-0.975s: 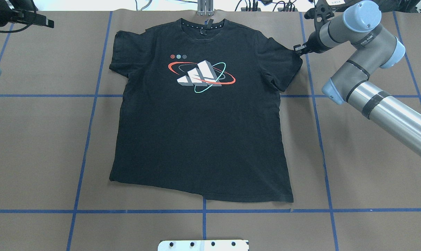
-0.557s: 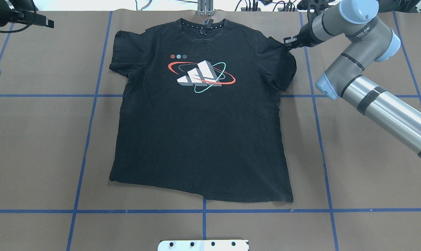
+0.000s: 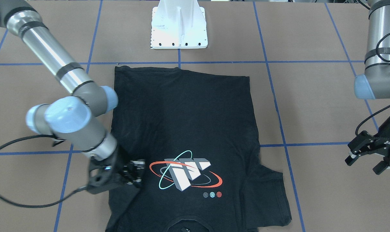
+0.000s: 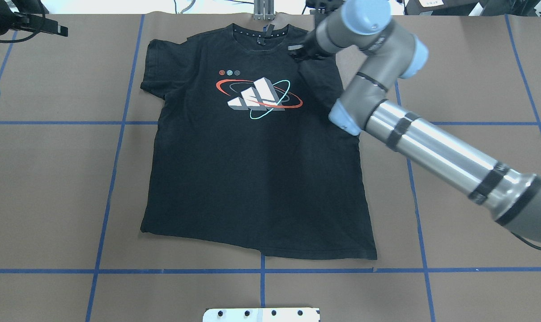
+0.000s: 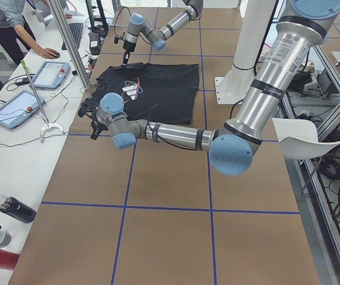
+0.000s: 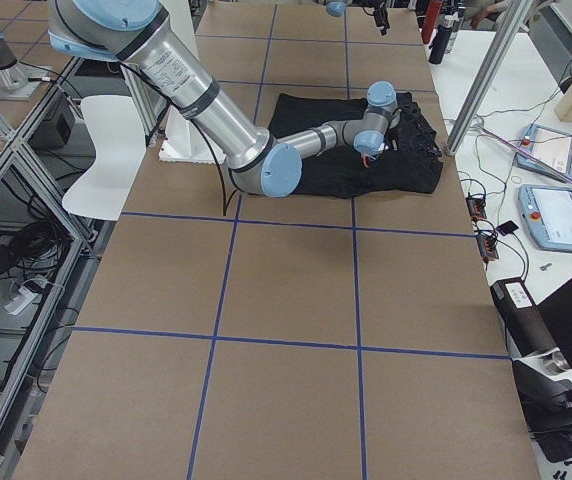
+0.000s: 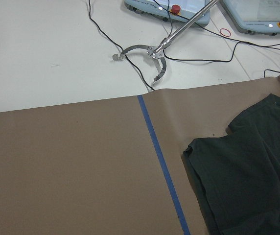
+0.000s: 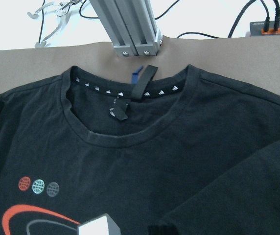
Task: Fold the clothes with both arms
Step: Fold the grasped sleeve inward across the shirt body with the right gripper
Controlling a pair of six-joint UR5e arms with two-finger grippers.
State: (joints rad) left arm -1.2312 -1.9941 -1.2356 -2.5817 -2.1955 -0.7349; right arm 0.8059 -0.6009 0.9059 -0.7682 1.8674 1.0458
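Observation:
The black T-shirt [image 4: 252,179] lies flat on the brown table, logo [image 4: 259,98] up and collar toward the far edge. My right gripper [image 4: 297,49] is shut on the shirt's right sleeve [image 4: 319,76] and holds it folded inward over the chest, just beside the collar [image 8: 130,132]. From the front, this gripper [image 3: 135,174] hovers next to the logo [image 3: 185,177]. My left gripper [image 3: 365,164] is open and holds nothing, well off the shirt past its other sleeve [image 3: 272,190]. That sleeve [image 7: 247,181] lies flat.
The white pedestal base [image 3: 178,25] stands at the robot's side of the table. An aluminium post [image 4: 263,11] rises just behind the collar. Blue tape lines [image 4: 113,179] grid the table. Control tablets [image 5: 15,110], cables and bottles [image 5: 12,209] sit on the side bench, near a person [image 5: 3,18].
My right gripper has moved left from the shirt's right edge to beside the collar, pulling the sleeve over the chest. The left arm has stayed put.

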